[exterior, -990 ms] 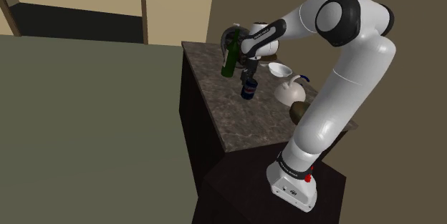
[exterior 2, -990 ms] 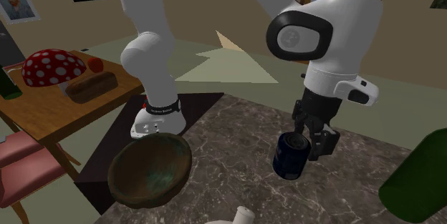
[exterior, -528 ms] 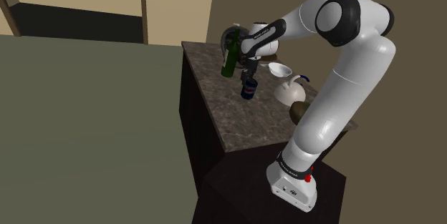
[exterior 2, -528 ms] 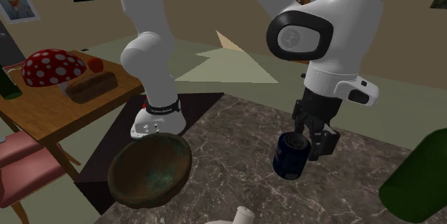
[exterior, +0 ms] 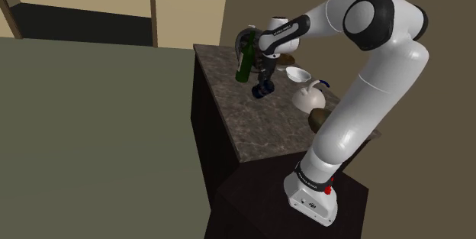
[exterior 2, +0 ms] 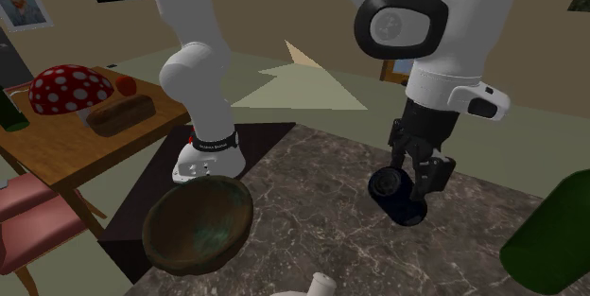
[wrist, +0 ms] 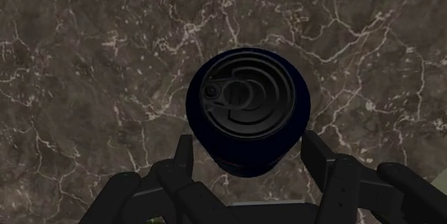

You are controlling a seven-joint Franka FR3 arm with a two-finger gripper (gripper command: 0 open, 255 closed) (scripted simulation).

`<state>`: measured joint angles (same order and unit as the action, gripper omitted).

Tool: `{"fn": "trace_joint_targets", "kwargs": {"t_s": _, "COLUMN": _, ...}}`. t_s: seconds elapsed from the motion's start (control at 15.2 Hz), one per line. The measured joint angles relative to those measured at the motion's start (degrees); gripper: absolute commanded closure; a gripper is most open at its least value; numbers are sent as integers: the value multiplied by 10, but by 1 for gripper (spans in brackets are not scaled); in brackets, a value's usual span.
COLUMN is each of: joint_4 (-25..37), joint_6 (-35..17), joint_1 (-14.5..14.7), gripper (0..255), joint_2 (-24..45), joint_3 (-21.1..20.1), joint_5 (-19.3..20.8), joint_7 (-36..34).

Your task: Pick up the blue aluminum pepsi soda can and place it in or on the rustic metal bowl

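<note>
gripper [exterior 2: 412, 181] clamped on tilted can [exterior 2: 401, 203] right of centre; bowl [exterior 2: 200, 232] lower left on counter [exterior 2: 312, 182].

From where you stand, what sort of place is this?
Probably a room in a home: a framed portrait, a wooden table with a cushioned chair, and a stone counter.

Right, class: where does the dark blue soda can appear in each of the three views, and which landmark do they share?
Shoulder view: dark blue can upper middle, beside the green bottle.
Second exterior view: can right of centre, tilted, in the jaws.
Wrist view: can end-on between the jaws.
Shared landmark: the marbled countertop beneath it.
</note>
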<state>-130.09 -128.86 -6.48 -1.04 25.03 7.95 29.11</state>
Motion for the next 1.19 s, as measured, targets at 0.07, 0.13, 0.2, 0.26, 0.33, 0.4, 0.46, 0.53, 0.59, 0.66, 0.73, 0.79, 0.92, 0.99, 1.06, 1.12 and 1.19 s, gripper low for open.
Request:
{"fn": "trace_joint_targets", "kwargs": {"t_s": 0.07, "joint_4": 2, "joint_6": 7, "joint_1": 0, "gripper": 255, "joint_2": -5, "joint_3": 0, "joint_5": 2, "joint_7": -1}}
{"fn": "trace_joint_targets", "kwargs": {"t_s": 0.13, "joint_4": 4, "joint_6": 14, "joint_1": 0, "gripper": 255, "joint_2": -11, "joint_3": 0, "joint_5": 4, "joint_7": 0}}
{"fn": "trace_joint_targets", "kwargs": {"t_s": 0.2, "joint_4": 8, "joint_6": 22, "joint_1": 0, "gripper": 255, "joint_2": -15, "joint_3": 0, "joint_5": 6, "joint_7": -1}}
{"fn": "trace_joint_targets", "kwargs": {"t_s": 0.26, "joint_4": 14, "joint_6": 29, "joint_1": 0, "gripper": 255, "joint_2": -17, "joint_3": 0, "joint_5": 6, "joint_7": -1}}
{"fn": "trace_joint_targets", "kwargs": {"t_s": 0.33, "joint_4": 20, "joint_6": 37, "joint_1": 0, "gripper": 255, "joint_2": -19, "joint_3": -1, "joint_5": 6, "joint_7": -1}}
{"fn": "trace_joint_targets", "kwargs": {"t_s": 0.4, "joint_4": 22, "joint_6": 45, "joint_1": 0, "gripper": 255, "joint_2": -25, "joint_3": -1, "joint_5": 8, "joint_7": -1}}
{"fn": "trace_joint_targets", "kwargs": {"t_s": 0.46, "joint_4": 25, "joint_6": 54, "joint_1": 0, "gripper": 255, "joint_2": -31, "joint_3": -2, "joint_5": 10, "joint_7": -2}}
{"fn": "trace_joint_targets", "kwargs": {"t_s": 0.53, "joint_4": 31, "joint_6": 61, "joint_1": 1, "gripper": 255, "joint_2": -32, "joint_3": -3, "joint_5": 10, "joint_7": -3}}
{"fn": "trace_joint_targets", "kwargs": {"t_s": 0.59, "joint_4": 37, "joint_6": 69, "joint_1": 2, "gripper": 255, "joint_2": -33, "joint_3": -4, "joint_5": 10, "joint_7": -4}}
{"fn": "trace_joint_targets", "kwargs": {"t_s": 0.66, "joint_4": 42, "joint_6": 78, "joint_1": 2, "gripper": 255, "joint_2": -38, "joint_3": -4, "joint_5": 11, "joint_7": -4}}
{"fn": "trace_joint_targets", "kwargs": {"t_s": 0.73, "joint_4": 47, "joint_6": 86, "joint_1": 2, "gripper": 255, "joint_2": -42, "joint_3": -5, "joint_5": 12, "joint_7": -4}}
{"fn": "trace_joint_targets", "kwargs": {"t_s": 0.79, "joint_4": 49, "joint_6": 94, "joint_1": 2, "gripper": 255, "joint_2": -47, "joint_3": -5, "joint_5": 14, "joint_7": -5}}
{"fn": "trace_joint_targets", "kwargs": {"t_s": 0.92, "joint_4": 60, "joint_6": 107, "joint_1": 2, "gripper": 255, "joint_2": -50, "joint_3": -5, "joint_5": 14, "joint_7": -2}}
{"fn": "trace_joint_targets", "kwargs": {"t_s": 0.99, "joint_4": 65, "joint_6": 116, "joint_1": 2, "gripper": 255, "joint_2": -55, "joint_3": -6, "joint_5": 15, "joint_7": -3}}
{"fn": "trace_joint_targets", "kwargs": {"t_s": 1.06, "joint_4": 70, "joint_6": 126, "joint_1": 2, "gripper": 255, "joint_2": -59, "joint_3": -7, "joint_5": 16, "joint_7": -4}}
{"fn": "trace_joint_targets", "kwargs": {"t_s": 1.12, "joint_4": 75, "joint_6": 132, "joint_1": 2, "gripper": 255, "joint_2": -61, "joint_3": -7, "joint_5": 17, "joint_7": -3}}
{"fn": "trace_joint_targets", "kwargs": {"t_s": 1.19, "joint_4": 79, "joint_6": 141, "joint_1": 2, "gripper": 255, "joint_2": -65, "joint_3": -8, "joint_5": 18, "joint_7": -4}}
